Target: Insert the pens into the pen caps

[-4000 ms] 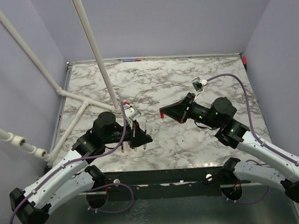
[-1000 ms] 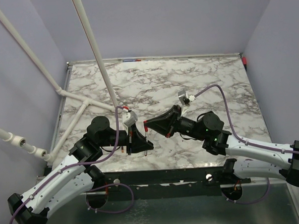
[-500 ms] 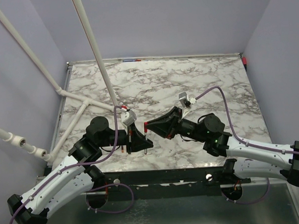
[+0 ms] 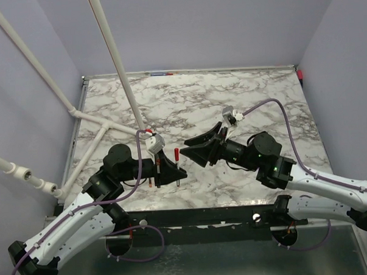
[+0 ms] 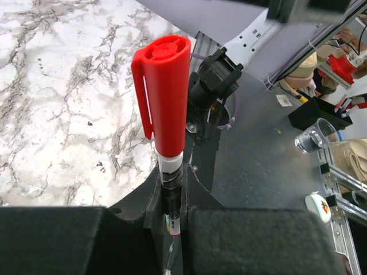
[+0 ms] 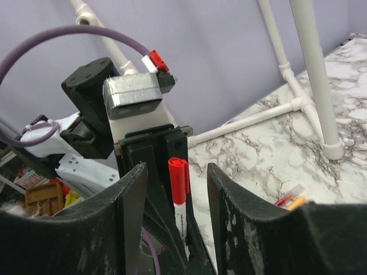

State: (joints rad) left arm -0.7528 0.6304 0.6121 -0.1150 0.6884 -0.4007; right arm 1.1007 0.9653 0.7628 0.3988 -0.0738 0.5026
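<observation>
Bare grey-veined marble tabletop [image 4: 230, 99] spreads toward 12 o'clock. The left claw [image 4: 171, 169] clamps a slim whitish pen [image 5: 171, 179] wearing a stubby red plastic cap [image 5: 162, 97]. The right claw [image 4: 195, 147], earlier pinching that cap, stands open at 3 o'clock.

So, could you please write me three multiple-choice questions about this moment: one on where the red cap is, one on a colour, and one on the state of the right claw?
1. Where is the red cap?
A. lying on the marble table
B. on top of the pen that the left claw holds
C. hanging on the white pipe

2. What colour is the cable that runs along the right arm?
A. green
B. purple
C. orange

3. In what state is the right claw?
A. open
B. shut on the cap
C. shut on nothing

Answers:
1 B: the left wrist view shows the cap seated on the pen, which stands clamped between the left claw's pads.
2 B: the top view shows a purple loop.
3 A: the right wrist view shows its fingers wide apart, with a gap to the cap on each side.
</observation>
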